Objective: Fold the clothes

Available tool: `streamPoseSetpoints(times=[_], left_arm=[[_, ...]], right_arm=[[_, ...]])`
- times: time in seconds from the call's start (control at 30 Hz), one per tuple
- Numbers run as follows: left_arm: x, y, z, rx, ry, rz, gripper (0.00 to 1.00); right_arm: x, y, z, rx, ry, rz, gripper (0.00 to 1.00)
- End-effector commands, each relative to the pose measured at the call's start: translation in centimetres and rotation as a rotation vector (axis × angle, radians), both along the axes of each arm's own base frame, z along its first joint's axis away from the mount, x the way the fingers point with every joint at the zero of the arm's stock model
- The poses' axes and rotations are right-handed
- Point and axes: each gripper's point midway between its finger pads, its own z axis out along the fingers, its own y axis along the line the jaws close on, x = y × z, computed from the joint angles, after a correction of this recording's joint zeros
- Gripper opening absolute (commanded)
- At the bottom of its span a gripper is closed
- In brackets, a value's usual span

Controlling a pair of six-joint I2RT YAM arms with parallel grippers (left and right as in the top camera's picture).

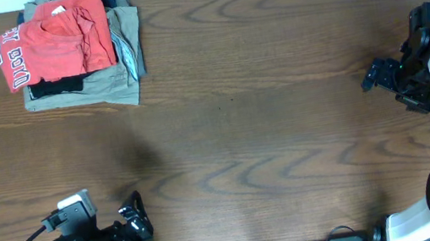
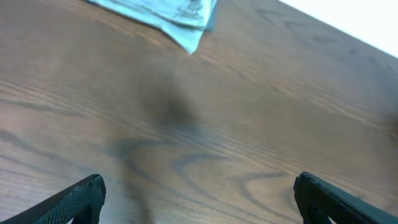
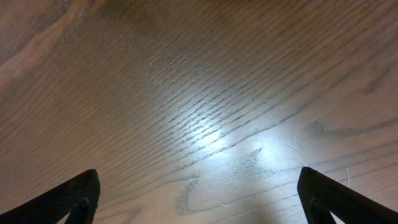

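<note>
Overhead: straight down, far, whole counter (image 1: 240, 117) plus both arms. Left wrist: low, angled forward past left fingers (image 2: 81, 198); cloth pile corner (image 2: 189, 25) far ahead of them, shared with overhead. Right wrist: close, counter grain ahead of right fingers (image 3: 68, 198).

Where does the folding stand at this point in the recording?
Done, apparently: the coral-red T-shirt lies as a compact, somewhat rumpled bundle atop the black garment and khaki trousers. In hand: nothing; the left gripper and right gripper are both open and empty, over the table well away from the pile. Left: at most tidying the fold.
</note>
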Motion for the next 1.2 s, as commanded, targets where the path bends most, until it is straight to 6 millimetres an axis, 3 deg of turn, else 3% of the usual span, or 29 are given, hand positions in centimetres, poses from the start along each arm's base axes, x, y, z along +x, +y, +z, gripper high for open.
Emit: streamPoseSetpoints(times=[0.0,0.63,0.87,1.17], left_arm=[[0.6,0.6,-0.8,0.010,0.001,0.033,0.98],[6.3,0.6,-0.6,0.080,-0.369,0.001,0.98],[7.5,-0.5,0.0,0.220,-0.515,-0.132,0.98],[8.4,0.2,-0.7,0.242,-0.580,-0.098,0.98]], right_arm=[[0.3,-0.4,0.8,-0.016,-0.023,-0.021,0.99],[0.3,-0.4,0.8,-0.016,-0.023,-0.021,0.99],[0.3,-0.4,0.8,-0.016,-0.023,-0.021,0.99],[0.3,-0.4,0.8,-0.016,-0.023,-0.021,0.99]])
